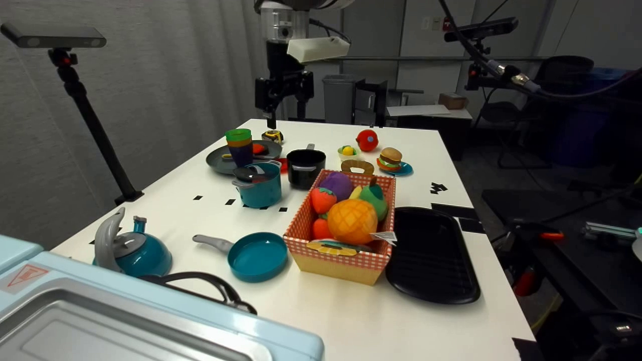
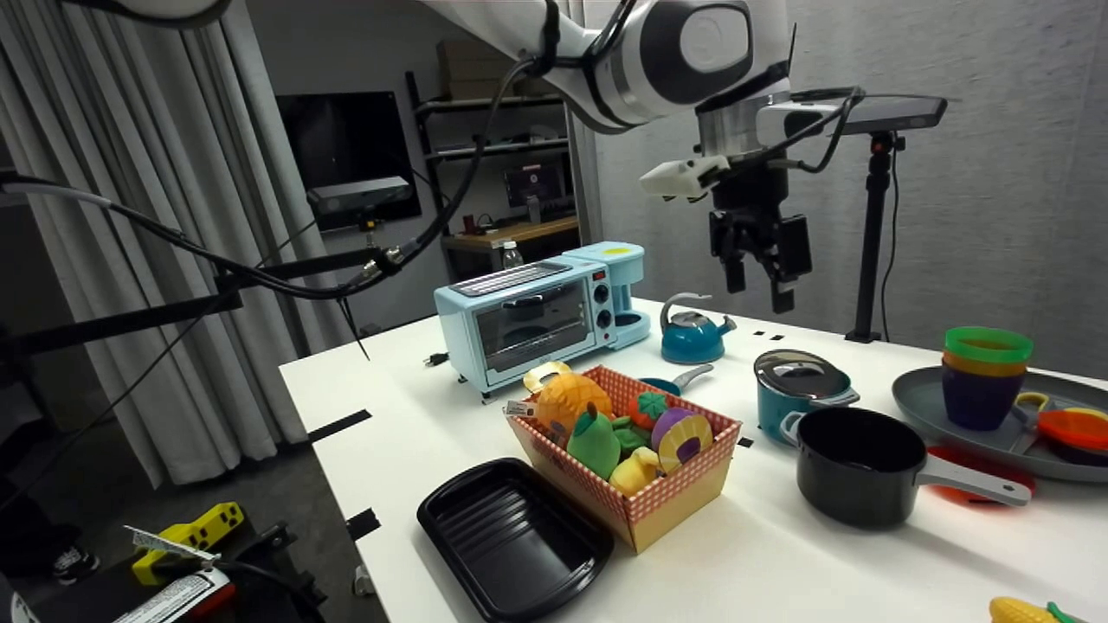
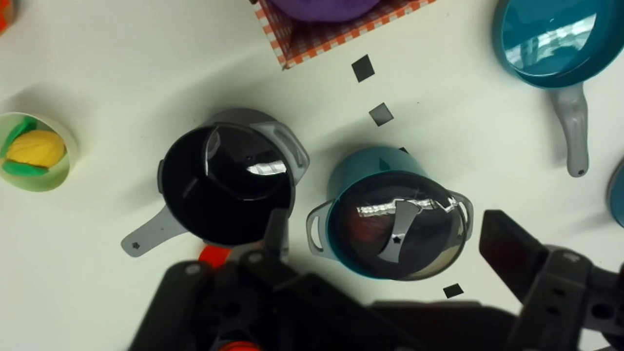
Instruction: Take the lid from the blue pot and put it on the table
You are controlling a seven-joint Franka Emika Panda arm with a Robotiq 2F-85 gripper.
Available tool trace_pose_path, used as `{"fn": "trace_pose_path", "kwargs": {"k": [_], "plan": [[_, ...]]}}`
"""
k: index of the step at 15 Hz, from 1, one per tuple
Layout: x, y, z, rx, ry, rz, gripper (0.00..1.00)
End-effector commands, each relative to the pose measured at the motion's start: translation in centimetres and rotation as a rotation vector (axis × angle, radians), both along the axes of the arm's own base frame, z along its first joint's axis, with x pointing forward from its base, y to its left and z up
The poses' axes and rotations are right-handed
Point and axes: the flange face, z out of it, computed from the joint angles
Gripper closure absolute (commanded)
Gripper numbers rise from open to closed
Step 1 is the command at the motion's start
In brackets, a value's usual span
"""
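- The table (image 1: 426,331) is big, white and flat
- The arm (image 2: 628,78) is mostly white, and in an exterior view it reaches in high from the left and bends so its end points down at the table
- The gripper (image 2: 759,291) is black, and in both exterior views it hangs in the air above the table, with its tips down
- The black pot (image 3: 226,185) stands just left of the blue pot (image 3: 375,163) in the wrist view, with a bit of white table between them
- The blue pot is round and squat, stands upright on the table, and has two grey side handles (image 3: 326,248), one on its left and one on its right in the wrist view
- The lid (image 3: 385,224) is on top of the blue pot, round, dark and shiny like glass
- It seems to sit a bit off the middle, toward the right side handle, and a red smudge (image 3: 363,224) shows in its left part, but I cannot tell what makes it
- The fingers (image 3: 509,253) of the gripper are spread wide, one on the left and one on the right in the wrist view, both apart from the lid
- The lid handle (image 3: 400,231) is a grey strip, thinner in the middle, with a tiny dark star (image 3: 397,240) on it
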Motion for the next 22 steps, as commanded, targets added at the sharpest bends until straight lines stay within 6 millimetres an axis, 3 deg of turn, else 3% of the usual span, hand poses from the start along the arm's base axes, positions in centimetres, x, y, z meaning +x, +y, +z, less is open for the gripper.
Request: {"fn": "trace_pose_path", "kwargs": {"k": [1,6,7,14,22], "plan": [[3.1,-0.9,-2.6,0.094,0.013,0.011,0.0],[4.5,-1.5,-4.0,0.17,0.058,0.017,0.0],[3.4,-0.5,-4.4,0.125,0.064,0.007,0.0],[4.2,-0.9,-4.5,0.122,0.048,0.001,0.0],[5.0,-1.9,-8.1,0.049,-0.066,-0.038,0.0]]}}
